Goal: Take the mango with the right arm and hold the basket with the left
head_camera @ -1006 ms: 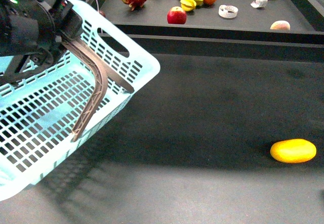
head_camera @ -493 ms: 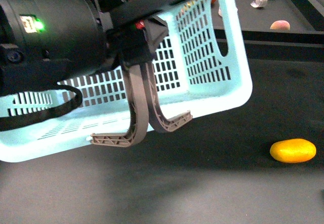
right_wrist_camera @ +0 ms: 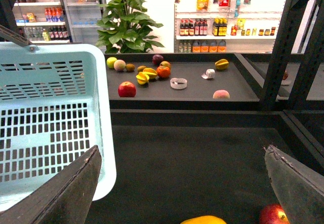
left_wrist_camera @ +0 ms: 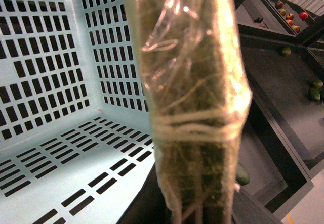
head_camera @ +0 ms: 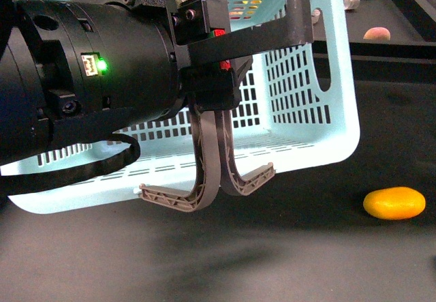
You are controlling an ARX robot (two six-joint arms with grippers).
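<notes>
The mango [head_camera: 394, 203], a smooth yellow-orange oval, lies on the dark table at the front right. Its top also shows in the right wrist view [right_wrist_camera: 203, 219], low between my right gripper's fingers. My right gripper [right_wrist_camera: 182, 183] is open and empty above it, and is out of the front view. My left gripper [head_camera: 204, 36], at the end of the bulky black arm, is shut on the taped handle [left_wrist_camera: 192, 107] of the pale turquoise basket [head_camera: 320, 111]. The basket hangs tilted off the table, left of the mango. Its inside fills the left part of the left wrist view [left_wrist_camera: 50, 82].
A red apple [right_wrist_camera: 273, 215] lies just right of the mango. A raised dark shelf [right_wrist_camera: 192, 105] at the back holds a red apple [right_wrist_camera: 127, 89], a star fruit [right_wrist_camera: 147, 75], a white ring [right_wrist_camera: 178, 83] and other fruit. Black frame posts [right_wrist_camera: 276, 47] stand at the right.
My left arm has swung the basket up and to the right, closer to the front camera. The basket now stands nearer the mango. The mango has not moved.
</notes>
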